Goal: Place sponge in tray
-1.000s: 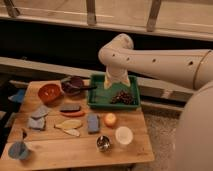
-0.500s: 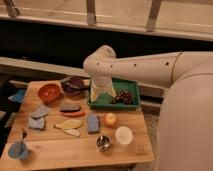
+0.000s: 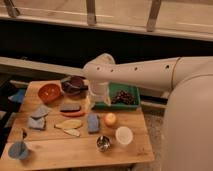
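Observation:
The blue sponge (image 3: 93,122) lies flat on the wooden table (image 3: 75,155), just in front of the green tray (image 3: 131,104). The tray stands at the table's back right and holds a dark bunch of grapes (image 3: 124,97). My gripper (image 3: 96,104) hangs from the white arm over the tray's left edge, a little behind and above the sponge. The gripper hides the tray's left part.
An orange bowl (image 3: 49,92) and a purple bowl (image 3: 75,85) stand at the back left. An orange fruit (image 3: 110,119), white cup (image 3: 123,135), metal cup (image 3: 103,143), banana (image 3: 69,124), grey cloths (image 3: 37,117) and blue cup (image 3: 17,150) crowd the table.
The arm has swung left from above the tray's middle to its left edge, and the gripper has come lower, toward the sponge.

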{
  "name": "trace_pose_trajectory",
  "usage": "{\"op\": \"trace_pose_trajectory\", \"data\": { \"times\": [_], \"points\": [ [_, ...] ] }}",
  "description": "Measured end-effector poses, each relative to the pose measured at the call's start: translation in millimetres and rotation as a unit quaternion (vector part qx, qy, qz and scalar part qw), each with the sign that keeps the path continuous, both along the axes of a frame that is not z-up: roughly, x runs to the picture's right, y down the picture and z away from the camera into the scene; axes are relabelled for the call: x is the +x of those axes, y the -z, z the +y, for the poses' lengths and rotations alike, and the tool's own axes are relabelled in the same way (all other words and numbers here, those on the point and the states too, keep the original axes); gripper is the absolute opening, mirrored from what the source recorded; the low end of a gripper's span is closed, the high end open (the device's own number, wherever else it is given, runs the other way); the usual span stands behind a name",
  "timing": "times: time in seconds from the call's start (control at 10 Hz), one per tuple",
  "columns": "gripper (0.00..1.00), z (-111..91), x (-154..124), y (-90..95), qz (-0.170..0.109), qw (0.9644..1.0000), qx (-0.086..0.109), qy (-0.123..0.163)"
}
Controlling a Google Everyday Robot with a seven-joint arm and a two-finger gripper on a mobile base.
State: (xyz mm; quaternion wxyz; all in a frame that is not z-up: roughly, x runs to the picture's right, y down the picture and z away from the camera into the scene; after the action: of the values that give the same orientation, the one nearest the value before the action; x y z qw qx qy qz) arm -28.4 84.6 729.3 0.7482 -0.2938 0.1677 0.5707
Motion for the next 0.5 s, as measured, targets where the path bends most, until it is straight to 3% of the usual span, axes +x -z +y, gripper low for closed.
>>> {"op": "trace_pose_trajectory", "data": {
  "times": [0.2,0.5],
  "points": [
    [0.72,0.3,2.5,-1.4,0.003,1.0,-0.004,0.0],
    [0.72,27.3,-15.5,-19.2,-0.001,0.9992,-0.035,0.016]
  ]
}}
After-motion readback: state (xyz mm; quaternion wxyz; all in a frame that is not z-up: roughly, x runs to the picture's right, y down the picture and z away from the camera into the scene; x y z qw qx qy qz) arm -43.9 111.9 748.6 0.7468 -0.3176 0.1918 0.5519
